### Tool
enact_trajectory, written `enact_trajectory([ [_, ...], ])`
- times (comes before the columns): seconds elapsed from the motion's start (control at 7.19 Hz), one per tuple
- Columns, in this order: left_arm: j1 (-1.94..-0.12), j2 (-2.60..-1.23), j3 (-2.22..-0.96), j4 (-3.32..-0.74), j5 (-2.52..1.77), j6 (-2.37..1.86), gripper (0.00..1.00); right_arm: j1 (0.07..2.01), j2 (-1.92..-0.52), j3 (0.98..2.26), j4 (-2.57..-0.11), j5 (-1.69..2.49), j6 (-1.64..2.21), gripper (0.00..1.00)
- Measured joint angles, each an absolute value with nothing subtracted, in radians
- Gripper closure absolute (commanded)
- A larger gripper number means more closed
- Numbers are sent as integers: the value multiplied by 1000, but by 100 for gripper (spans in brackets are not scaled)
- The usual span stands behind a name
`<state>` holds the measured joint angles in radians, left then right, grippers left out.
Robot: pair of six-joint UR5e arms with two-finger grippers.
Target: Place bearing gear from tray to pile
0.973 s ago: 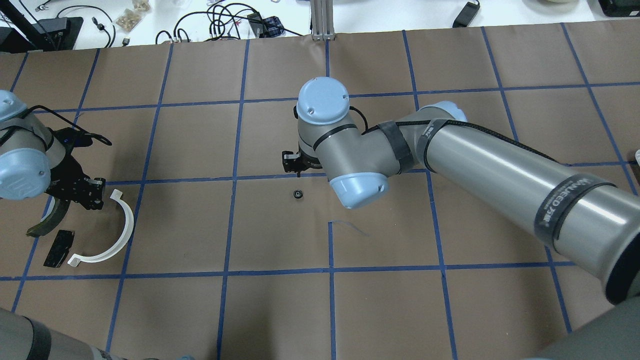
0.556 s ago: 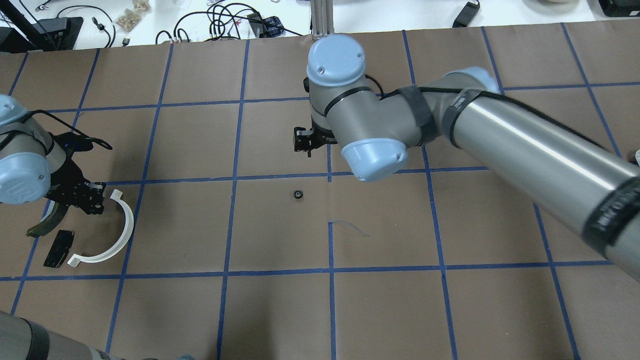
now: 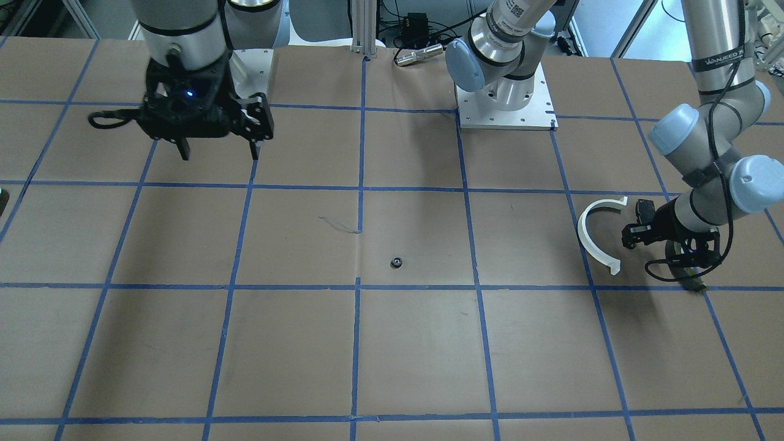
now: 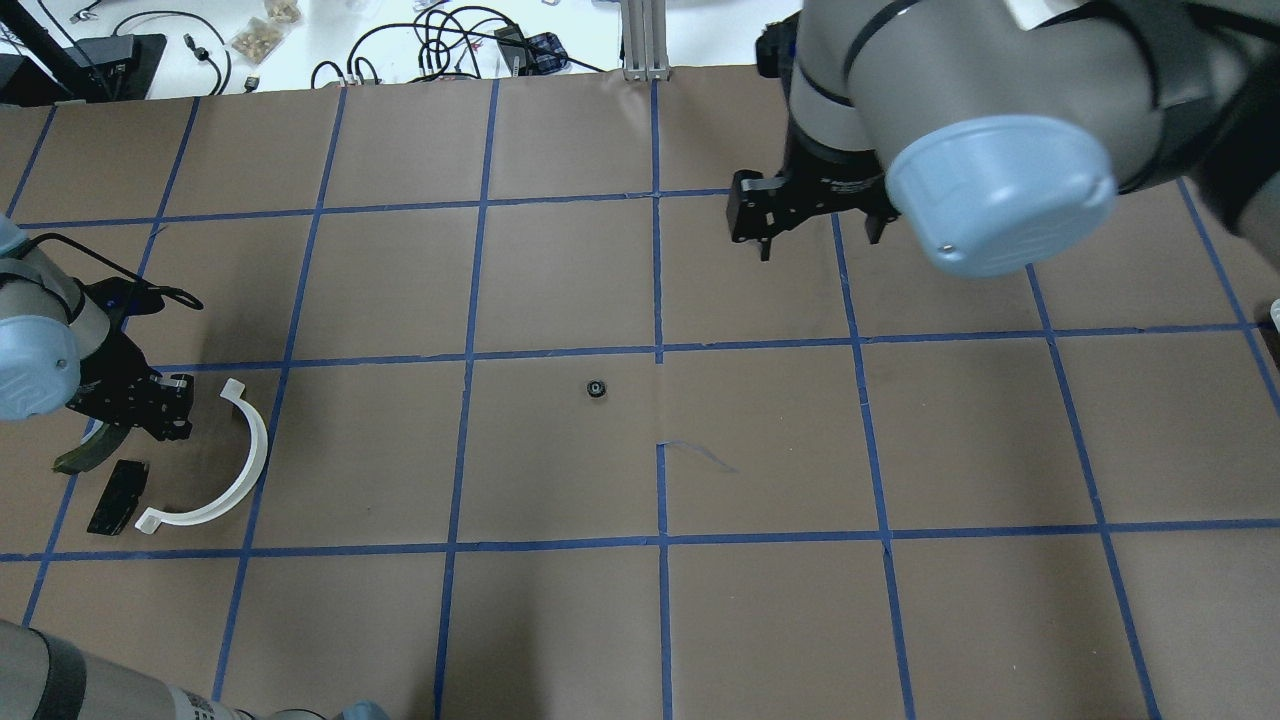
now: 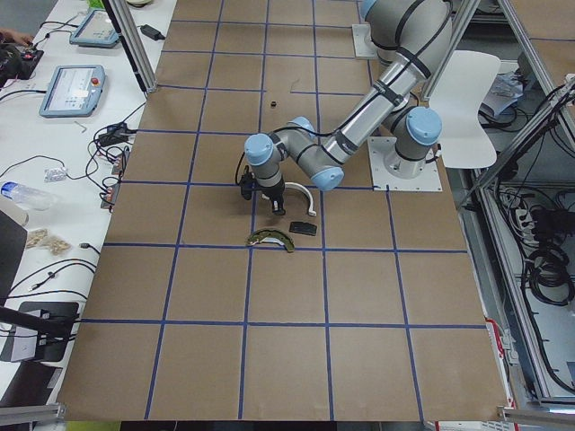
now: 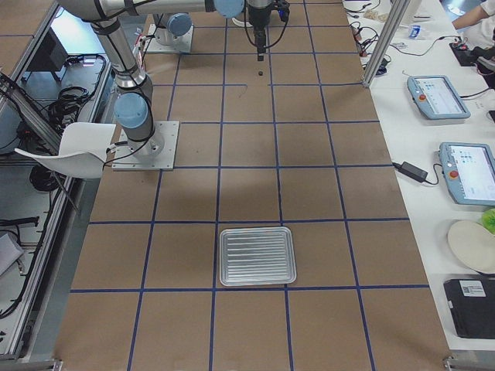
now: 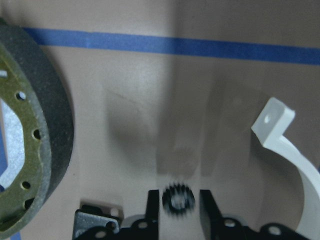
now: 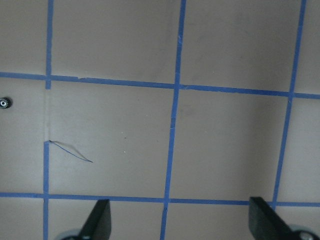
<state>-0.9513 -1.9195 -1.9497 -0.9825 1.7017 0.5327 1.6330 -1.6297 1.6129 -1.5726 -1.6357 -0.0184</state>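
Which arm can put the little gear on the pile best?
Left. The left gripper has a gear between its fingers, right beside the half-ring and shoe. The right gripper is open, empty and far off.

Two gears are showing: one gear (image 7: 178,201) between the left gripper's fingers, one loose gear (image 4: 596,388) lying mid-table. One white half-ring (image 4: 228,468), one black pad (image 4: 117,496), one olive shoe (image 5: 271,239), one tray (image 6: 257,256).
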Motion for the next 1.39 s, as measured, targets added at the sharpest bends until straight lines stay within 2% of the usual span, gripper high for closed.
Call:
enact_trajectory([
  [0.14,-958,-1919,-1938,-981,1697,530,1,1579,-1655,1615,-1550,-1629,-68,0],
  [0.28,-975,-1917,-1907,-984,1694,525,0,1553,-1667,1614,-1555,-1626,-87,0],
  [0.97,-1267,-1913,-1564,-1254,1689,209,0,1540,-1669,1652,-1745,-1614,-49,0],
  [1.39,-1522,-1917,-1533,-1300,1623,-1,0,1540,-1671,1660,-1740,-1569,24,0],
])
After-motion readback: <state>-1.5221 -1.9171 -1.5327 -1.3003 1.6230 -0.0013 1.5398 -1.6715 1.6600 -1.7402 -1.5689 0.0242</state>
